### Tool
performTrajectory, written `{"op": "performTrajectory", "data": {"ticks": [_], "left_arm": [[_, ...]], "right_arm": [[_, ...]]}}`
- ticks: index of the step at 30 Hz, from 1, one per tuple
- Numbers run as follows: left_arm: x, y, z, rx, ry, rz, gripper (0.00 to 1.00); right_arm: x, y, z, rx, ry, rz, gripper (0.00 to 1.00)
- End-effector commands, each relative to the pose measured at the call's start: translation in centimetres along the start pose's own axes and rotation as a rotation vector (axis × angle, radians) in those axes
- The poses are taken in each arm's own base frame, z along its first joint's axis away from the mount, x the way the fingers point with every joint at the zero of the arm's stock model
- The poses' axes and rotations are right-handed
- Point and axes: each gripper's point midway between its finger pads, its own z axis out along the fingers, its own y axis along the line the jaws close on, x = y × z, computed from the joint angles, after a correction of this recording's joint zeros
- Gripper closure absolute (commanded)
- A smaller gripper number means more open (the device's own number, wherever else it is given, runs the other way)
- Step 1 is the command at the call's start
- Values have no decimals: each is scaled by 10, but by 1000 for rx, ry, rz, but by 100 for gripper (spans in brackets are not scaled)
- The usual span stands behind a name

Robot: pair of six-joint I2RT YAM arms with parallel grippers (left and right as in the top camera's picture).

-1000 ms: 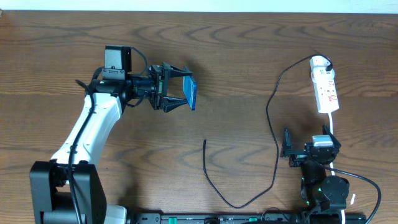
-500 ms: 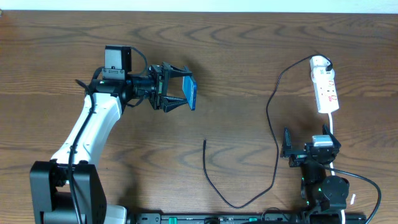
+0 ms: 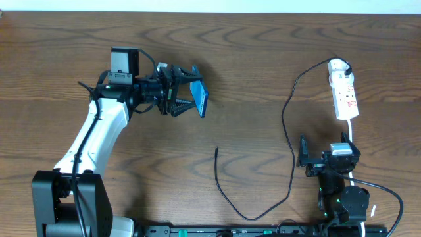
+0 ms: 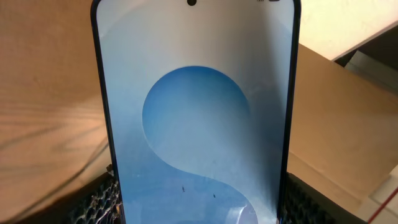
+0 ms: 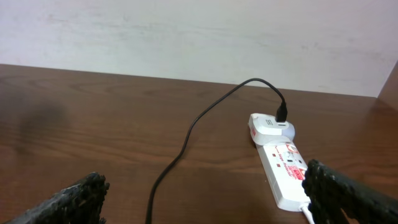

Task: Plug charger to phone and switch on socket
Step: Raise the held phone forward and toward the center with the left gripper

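Observation:
My left gripper [image 3: 187, 92] is shut on the phone [image 3: 199, 97], a slim phone with a blue screen, held on edge above the table at the left. The screen fills the left wrist view [image 4: 196, 118], with my finger pads on both long edges. The charger is a thin black cable [image 3: 287, 125]; its free tip [image 3: 216, 150] lies on the table at the centre, and its black plug [image 3: 346, 66] sits in a white adapter in the socket [image 3: 344, 95], a white power strip at the far right. My right gripper [image 3: 327, 158] is open and empty, near the table's front edge, just in front of the socket [image 5: 283, 165].
The socket's thick white cord [image 3: 352, 135] runs back towards my right arm. The cable [image 5: 186, 140] loops across the wooden table between the two arms. A pale wall stands behind the table's far edge in the right wrist view.
My left gripper has turned slightly with the phone in it, tilting the phone. The right arm, cable and socket have not moved.

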Motion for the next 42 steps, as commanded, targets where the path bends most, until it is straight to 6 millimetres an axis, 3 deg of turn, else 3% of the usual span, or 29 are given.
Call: {"op": "performTrajectory", "data": {"ticks": [1,14,27,34,42], "left_arm": [[4,-12,-5,19,-19,114,93],[-6,-51,-8,127,-78,368,93],[-32,-47,-2,71,-246,303,93],[-25,-58,8,89,-253,350,93],[-26,-71,7,135,-269,344,92]], "right_arm": [[1,0,0,3,0,11,1],[1,0,0,3,0,11,1],[1,0,0,3,0,11,1],[1,0,0,3,0,10,1],[1,0,0,3,0,11,1]]}}
